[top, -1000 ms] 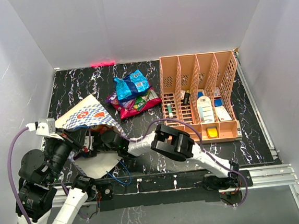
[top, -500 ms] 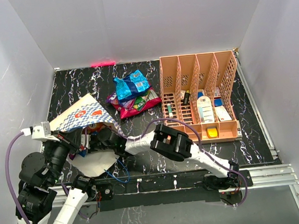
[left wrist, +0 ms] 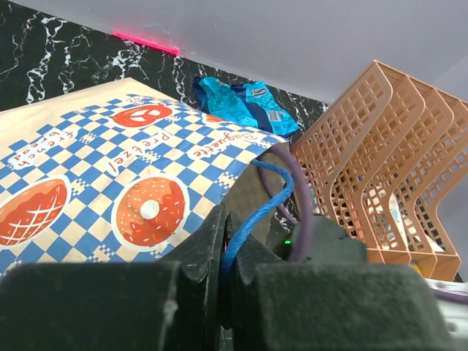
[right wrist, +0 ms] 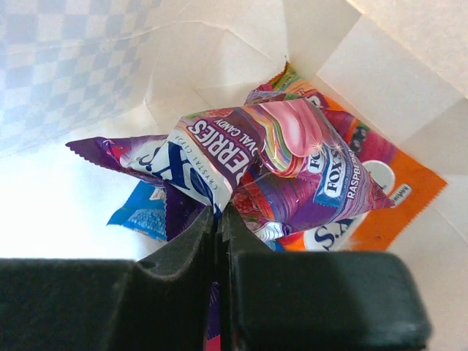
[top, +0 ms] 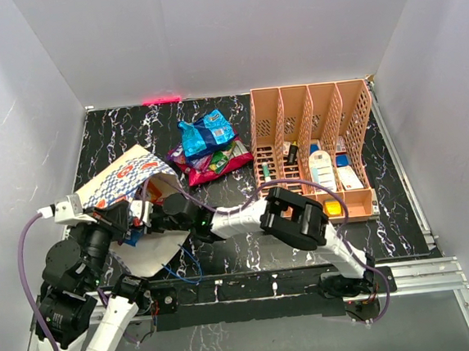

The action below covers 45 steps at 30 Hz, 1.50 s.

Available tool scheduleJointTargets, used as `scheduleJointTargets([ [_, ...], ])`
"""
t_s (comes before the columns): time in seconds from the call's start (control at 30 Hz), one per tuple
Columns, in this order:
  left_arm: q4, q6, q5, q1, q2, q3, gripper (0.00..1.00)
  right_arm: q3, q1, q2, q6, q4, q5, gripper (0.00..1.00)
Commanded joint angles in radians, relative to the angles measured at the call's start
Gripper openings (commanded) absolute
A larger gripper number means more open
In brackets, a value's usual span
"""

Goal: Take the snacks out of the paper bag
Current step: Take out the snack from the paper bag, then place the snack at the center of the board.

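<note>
The paper bag (top: 119,176) lies on its side at the table's left, mouth toward the right. My left gripper (left wrist: 225,228) is shut on its blue cord handle (left wrist: 269,191) and holds the checkered top side (left wrist: 110,168) up. My right gripper (right wrist: 218,213) reaches inside the bag and is shut on the lower edge of a purple snack packet (right wrist: 241,146). An orange packet (right wrist: 391,197) and a blue packet (right wrist: 139,213) lie under it. More snacks lie outside on the table: a blue packet (top: 206,133) on top of red and pink ones (top: 205,166).
A peach slotted organizer (top: 314,148) with small bottles and boxes stands at the right (left wrist: 380,153). The right arm's link (top: 291,216) crosses the table's near middle. Grey walls close in the black marbled table (top: 233,249).
My right gripper has closed on the purple packet inside the bag. The right arm's elbow has shifted to the right. The left gripper has kept its hold on the cord.
</note>
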Motion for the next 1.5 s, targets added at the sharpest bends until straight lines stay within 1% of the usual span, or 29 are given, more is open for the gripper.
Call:
scheduleJointTargets([
  [0.0,0.044,-0.003,-0.020,-0.003,-0.016,-0.021,0.00,-0.076,0.009,-0.161,0.017,0.098,0.042,0.07],
  [0.23,0.042,0.019,-0.023,-0.003,-0.036,-0.047,0.00,-0.244,0.012,-0.337,0.047,0.071,0.063,0.07],
  [0.4,0.057,0.027,-0.025,-0.003,-0.056,-0.073,0.00,-0.329,0.014,-0.469,0.070,-0.034,0.055,0.07],
  [0.57,0.064,0.026,-0.026,-0.003,-0.076,-0.098,0.00,-0.412,0.016,-0.641,0.066,-0.135,-0.011,0.07],
  [0.8,0.047,0.025,-0.041,-0.003,-0.099,-0.105,0.00,-0.581,0.017,-0.909,-0.008,-0.286,-0.196,0.07],
  [0.9,0.049,0.023,-0.042,-0.003,-0.107,-0.110,0.00,-0.669,0.016,-1.043,-0.040,-0.388,-0.211,0.07],
  [1.0,0.045,0.024,-0.048,-0.003,-0.110,-0.114,0.00,-0.749,0.016,-1.169,-0.047,-0.474,-0.135,0.07],
  [1.1,0.045,0.025,-0.053,-0.003,-0.115,-0.117,0.00,-0.839,0.016,-1.273,-0.027,-0.505,0.041,0.07],
  [1.2,0.045,0.027,-0.055,-0.003,-0.118,-0.120,0.00,-0.890,0.016,-1.314,0.005,-0.506,0.186,0.07],
  [1.33,0.041,0.029,-0.060,-0.003,-0.121,-0.120,0.00,-0.928,0.007,-1.252,0.017,-0.397,0.329,0.07],
  [1.47,0.038,0.032,-0.061,-0.003,-0.122,-0.119,0.00,-0.913,-0.035,-1.091,-0.008,-0.219,0.361,0.07],
])
